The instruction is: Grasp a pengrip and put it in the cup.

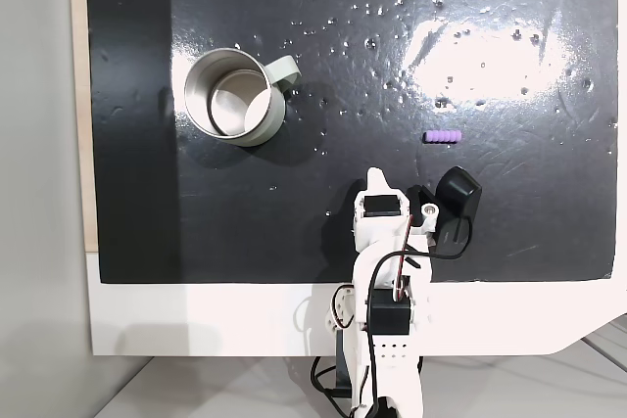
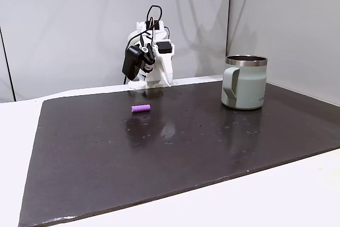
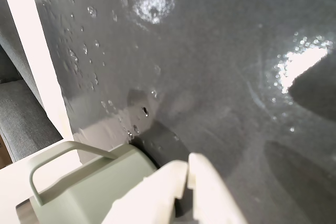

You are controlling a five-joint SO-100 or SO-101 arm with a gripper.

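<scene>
Overhead fixed view: pengrip (image 1: 442, 136) lies far right of cup (image 1: 235, 97); gripper (image 3: 187, 174) closed, holding nothing.

A: Wrist view, cup (image 3: 79, 182) cut by the bottom edge; fingers (image 3: 210, 192) blurred, cropped too.

B: Overhead fixed view, arm base cropped at the bottom. Pengrip (image 1: 441, 135) ribs barely resolve.

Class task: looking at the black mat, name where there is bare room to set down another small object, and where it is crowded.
Bare: between cup and pengrip, and the mat's wide near half in a fixed view. Crowded: by the gripper.
</scene>
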